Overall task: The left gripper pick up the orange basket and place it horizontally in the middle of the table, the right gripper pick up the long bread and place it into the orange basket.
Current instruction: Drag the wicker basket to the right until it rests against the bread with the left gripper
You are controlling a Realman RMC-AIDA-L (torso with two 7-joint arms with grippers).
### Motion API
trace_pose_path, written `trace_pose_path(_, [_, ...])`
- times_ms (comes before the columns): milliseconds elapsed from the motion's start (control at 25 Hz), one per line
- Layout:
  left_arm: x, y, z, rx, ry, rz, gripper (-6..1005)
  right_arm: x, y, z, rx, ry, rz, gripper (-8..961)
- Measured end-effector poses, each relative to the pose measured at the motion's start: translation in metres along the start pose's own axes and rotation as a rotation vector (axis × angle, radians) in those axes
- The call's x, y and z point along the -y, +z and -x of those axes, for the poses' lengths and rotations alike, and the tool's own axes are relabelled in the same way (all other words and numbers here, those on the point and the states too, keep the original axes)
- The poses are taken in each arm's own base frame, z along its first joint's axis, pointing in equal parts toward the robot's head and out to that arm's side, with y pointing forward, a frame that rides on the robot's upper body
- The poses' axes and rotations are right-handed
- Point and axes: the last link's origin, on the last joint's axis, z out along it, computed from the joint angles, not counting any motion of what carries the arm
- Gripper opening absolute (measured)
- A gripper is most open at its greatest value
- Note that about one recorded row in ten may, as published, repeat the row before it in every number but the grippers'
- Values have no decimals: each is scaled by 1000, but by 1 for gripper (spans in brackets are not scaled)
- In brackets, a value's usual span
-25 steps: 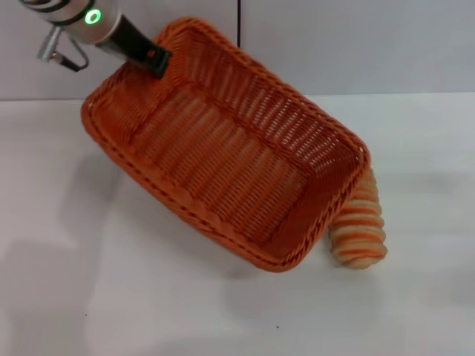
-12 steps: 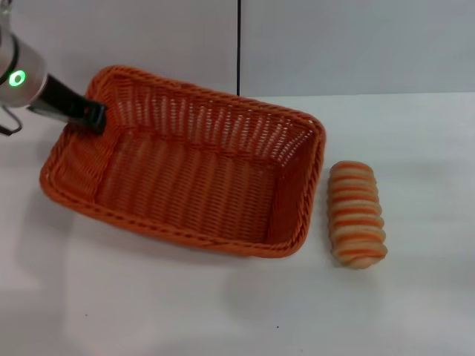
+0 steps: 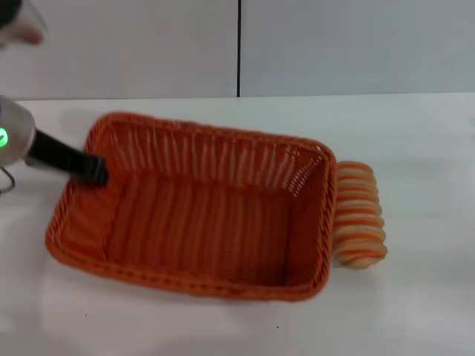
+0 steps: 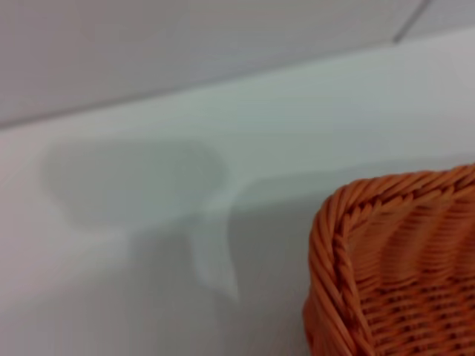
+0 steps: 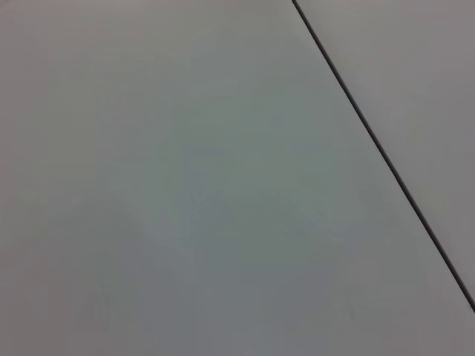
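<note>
The orange basket (image 3: pixel 200 222) lies lengthwise across the middle of the white table (image 3: pixel 415 297), open side up. My left gripper (image 3: pixel 93 169) is at its left short rim, shut on the wicker edge, with the silver arm and green light reaching in from the left. One braided corner of the orange basket (image 4: pixel 393 267) shows in the left wrist view. The long bread (image 3: pixel 361 216), striped cream and orange, lies just right of the basket, its left edge hidden by the rim. I cannot tell whether they touch. The right gripper is out of view.
A grey wall with a vertical dark seam (image 3: pixel 239 48) stands behind the table. The right wrist view shows only that wall and seam (image 5: pixel 378 148). Bare tabletop lies in front of the basket and right of the bread.
The basket swung from tilted and raised to level and came down and toward me with the left gripper on its rim. Its right rim now covers the bread's left edge.
</note>
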Motion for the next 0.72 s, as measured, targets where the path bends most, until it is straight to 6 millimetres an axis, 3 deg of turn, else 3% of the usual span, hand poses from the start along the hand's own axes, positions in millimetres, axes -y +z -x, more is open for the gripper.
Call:
trace_pose_path(280, [-19, 12, 12, 29, 86, 9, 135, -1, 0, -1, 2, 1, 2, 717])
trace_pose_path(720, [-25, 0, -1, -31, 98, 42, 133, -3, -3, -2, 4, 12, 1, 717])
